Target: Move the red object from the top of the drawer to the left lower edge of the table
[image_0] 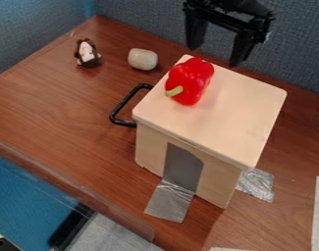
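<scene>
The wooden table [53, 108] runs out of view at the right and bottom. On it stands the pale drawer box [211, 117], its far sides hidden. The black gripper [216, 55], cut off by the top edge, hangs beyond the box, its fingers spread apart. The red pepper [193, 81] lies on the box's top, toward the handle [125, 104]. Behind the handle sit a whitish lump [143, 59] and a small dark figure [88, 53], its details unclear.

A glossy red bell pepper [193, 82], green-stemmed, lies on its side atop the pale wooden drawer [217, 115].
</scene>
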Robot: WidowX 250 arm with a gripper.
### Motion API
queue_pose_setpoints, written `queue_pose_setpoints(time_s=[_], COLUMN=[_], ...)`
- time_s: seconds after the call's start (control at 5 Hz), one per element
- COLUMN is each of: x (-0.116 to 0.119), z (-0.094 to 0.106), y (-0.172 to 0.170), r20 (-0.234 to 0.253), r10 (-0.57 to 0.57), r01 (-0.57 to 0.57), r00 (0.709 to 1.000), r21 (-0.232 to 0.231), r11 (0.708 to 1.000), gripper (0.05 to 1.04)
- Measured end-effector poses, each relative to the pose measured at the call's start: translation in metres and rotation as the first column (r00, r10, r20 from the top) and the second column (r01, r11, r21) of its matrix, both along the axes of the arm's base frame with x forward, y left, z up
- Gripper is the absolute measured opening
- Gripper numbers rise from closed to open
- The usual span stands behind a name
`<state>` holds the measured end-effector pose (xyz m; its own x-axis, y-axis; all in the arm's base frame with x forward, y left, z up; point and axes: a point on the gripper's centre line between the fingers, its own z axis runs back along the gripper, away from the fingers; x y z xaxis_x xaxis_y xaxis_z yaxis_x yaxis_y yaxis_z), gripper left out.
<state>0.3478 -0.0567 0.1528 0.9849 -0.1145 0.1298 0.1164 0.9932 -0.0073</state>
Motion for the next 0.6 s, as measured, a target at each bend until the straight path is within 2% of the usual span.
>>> queue_pose_setpoints(time_s=[0.6], x=[-0.011], z=[-0.04], y=[-0.004], r20=[-0.098], r10=[-0.034], r01=[0.038], r00=[0.995], r21=[0.037], r11=[0.999], gripper=[0.97])
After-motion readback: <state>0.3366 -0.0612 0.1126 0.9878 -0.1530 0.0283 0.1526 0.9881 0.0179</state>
